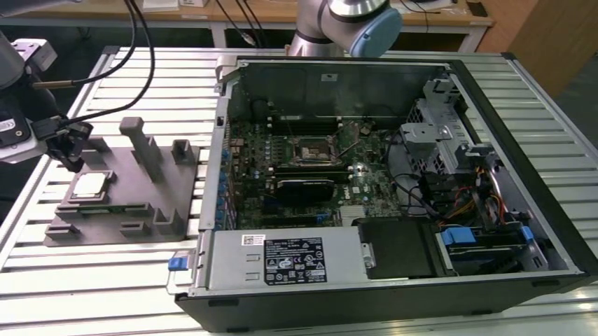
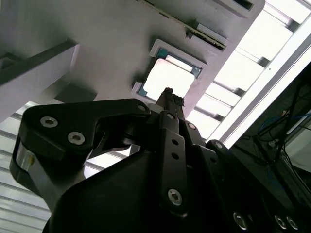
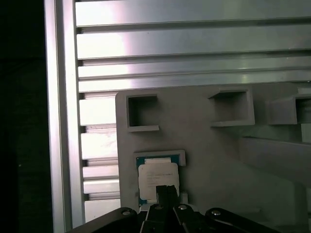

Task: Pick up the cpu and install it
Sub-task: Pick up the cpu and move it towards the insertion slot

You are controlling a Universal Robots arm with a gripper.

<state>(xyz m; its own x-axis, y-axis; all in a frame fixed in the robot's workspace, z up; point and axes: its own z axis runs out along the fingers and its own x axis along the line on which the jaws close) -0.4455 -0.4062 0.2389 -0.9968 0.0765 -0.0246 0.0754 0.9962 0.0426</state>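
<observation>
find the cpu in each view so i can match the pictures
Exterior view: the cpu lies in a recess of the grey fixture, at the exterior view's left, close by the gripper.
Second wrist view: the cpu is the bright square just past the gripper's tip.
First wrist view: the cpu is the pale square partly behind the gripper's tip.
Shared landmark: the grey fixture's recess around the cpu.

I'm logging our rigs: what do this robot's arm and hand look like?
The arm is silvery tubing with a pale blue joint cap. Black cables run to its wrist. The hand is matte black, with bolted linkage plates narrowing to a slim tip.
</observation>
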